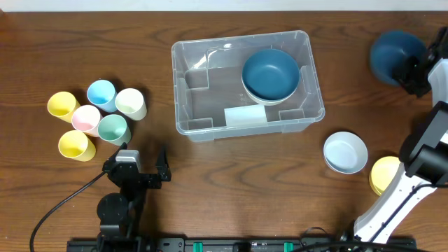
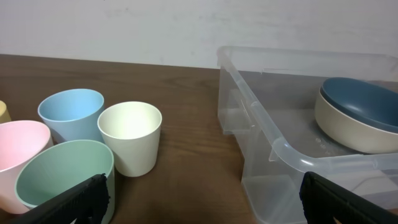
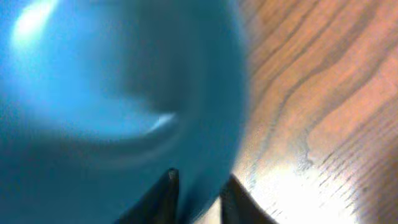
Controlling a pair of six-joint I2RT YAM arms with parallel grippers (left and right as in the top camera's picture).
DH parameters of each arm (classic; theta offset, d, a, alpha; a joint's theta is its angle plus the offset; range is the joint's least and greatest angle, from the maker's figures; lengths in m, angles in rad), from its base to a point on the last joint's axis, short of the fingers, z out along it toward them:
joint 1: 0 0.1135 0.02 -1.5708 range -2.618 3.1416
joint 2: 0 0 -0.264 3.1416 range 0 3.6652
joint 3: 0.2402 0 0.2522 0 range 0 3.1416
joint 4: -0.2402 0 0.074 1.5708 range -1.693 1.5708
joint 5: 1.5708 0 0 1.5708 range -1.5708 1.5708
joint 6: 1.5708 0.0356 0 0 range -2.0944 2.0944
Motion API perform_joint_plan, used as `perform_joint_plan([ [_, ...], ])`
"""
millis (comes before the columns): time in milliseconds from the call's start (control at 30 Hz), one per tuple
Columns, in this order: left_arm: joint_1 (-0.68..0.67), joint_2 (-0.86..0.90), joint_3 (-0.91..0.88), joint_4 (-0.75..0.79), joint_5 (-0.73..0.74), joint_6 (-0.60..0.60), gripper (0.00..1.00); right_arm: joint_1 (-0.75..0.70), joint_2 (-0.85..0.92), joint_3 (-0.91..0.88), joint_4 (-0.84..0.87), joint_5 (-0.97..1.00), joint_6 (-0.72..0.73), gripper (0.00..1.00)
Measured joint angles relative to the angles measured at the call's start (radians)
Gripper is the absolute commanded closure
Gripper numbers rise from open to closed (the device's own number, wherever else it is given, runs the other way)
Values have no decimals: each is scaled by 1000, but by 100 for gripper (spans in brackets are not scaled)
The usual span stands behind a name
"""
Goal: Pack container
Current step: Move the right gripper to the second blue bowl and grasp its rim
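Overhead: the container (image 1: 183,91) is sitting upright at the middle of the worktop (image 1: 231,182). A blue bowl (image 1: 271,73) is lying in its right end and a white label (image 1: 245,114) is showing on its base. Six cups (image 1: 86,119) are standing clustered well to its left. The left pincer (image 1: 143,154) is hovering just beside the cups, apart from the container. At the far right edge the right pincer (image 1: 414,70) is holding a second blue bowl (image 1: 393,54), well clear of the container. A white bowl (image 1: 346,152) and a yellow bowl (image 1: 383,175) are resting near the right arm.

Left wrist: I am reading the left pincer's fingers (image 2: 68,202) as standing wide apart. A green cup (image 2: 62,171), a cream cup (image 2: 130,137), a blue cup (image 2: 71,112) and a pink cup (image 2: 18,149) are standing ahead on the left. The container's wall is rising on the right.

Right wrist: this view is blurring heavily. The right pincer's fingertips (image 3: 166,186) are closing together on the rim of the second blue bowl, one on each side of it.
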Motion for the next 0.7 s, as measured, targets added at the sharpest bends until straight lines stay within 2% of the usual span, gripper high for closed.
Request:
perform_joint_plan([
  [300,0,0,0,0,0,0,2,0,3,18,-2,-43,6,99],
  [700,0,0,0,0,0,0,2,1,-53,-5,-41,-146,-90,99],
])
